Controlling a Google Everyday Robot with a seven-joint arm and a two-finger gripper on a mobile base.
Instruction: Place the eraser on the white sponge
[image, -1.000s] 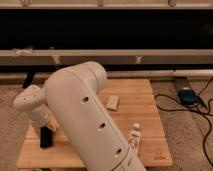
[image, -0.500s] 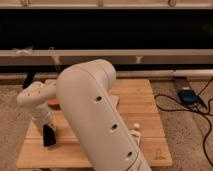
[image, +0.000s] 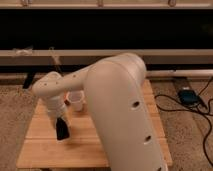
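My gripper (image: 61, 129) hangs as a dark shape from the white wrist (image: 52, 92), pointing down over the left part of the wooden table (image: 42, 145). A black block such as the eraser cannot be told apart from the gripper's dark end. The white sponge is hidden, most likely behind my big white arm (image: 122, 110), which covers the table's middle and right.
A small white cup (image: 76, 101) stands on the table just right of the wrist, with a bit of something reddish (image: 67, 101) beside it. A blue device (image: 188, 96) with black cables lies on the carpet at the right. A dark wall with rails runs behind.
The gripper has moved right and a little toward the back of the table. The arm has swung across the middle and now covers the pale pad that showed earlier.
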